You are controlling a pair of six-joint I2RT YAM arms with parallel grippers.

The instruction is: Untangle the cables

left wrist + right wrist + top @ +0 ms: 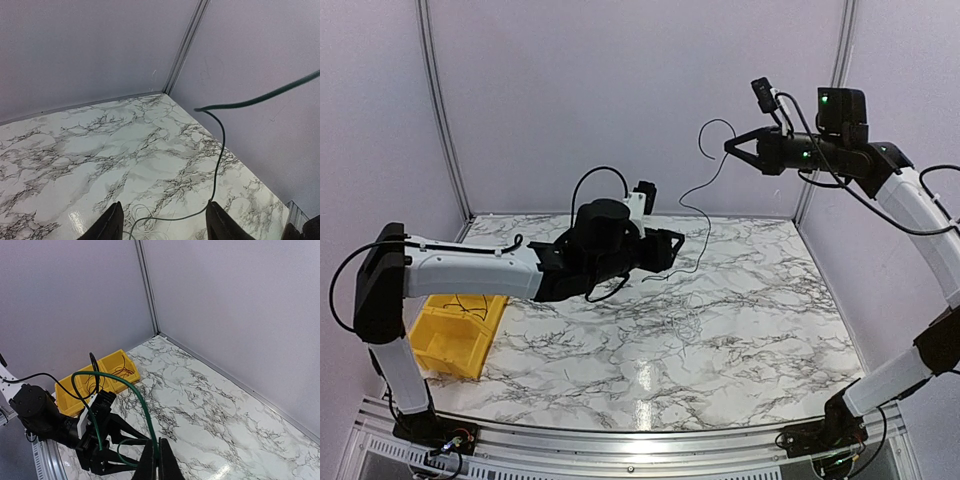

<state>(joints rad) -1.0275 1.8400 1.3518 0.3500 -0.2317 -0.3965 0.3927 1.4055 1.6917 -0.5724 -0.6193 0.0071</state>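
Note:
My right gripper (728,146) is raised high at the back right, shut on a thin green cable (707,230). The right wrist view shows its fingers (158,452) pinching that cable (136,390). The cable loops above the grip and hangs down to my left gripper (676,246) over the table's middle. In the left wrist view the cable (220,145) drops past the right fingertip (214,212) and runs across between the jaws. My left gripper (165,214) stands open. A faint tangle of whitish cables (690,325) lies on the marble table below it (140,212).
A yellow three-compartment bin (450,340) sits at the table's left edge and holds thin dark and reddish wires (117,371). Grey walls close the back and right sides, meeting at a corner post (182,55).

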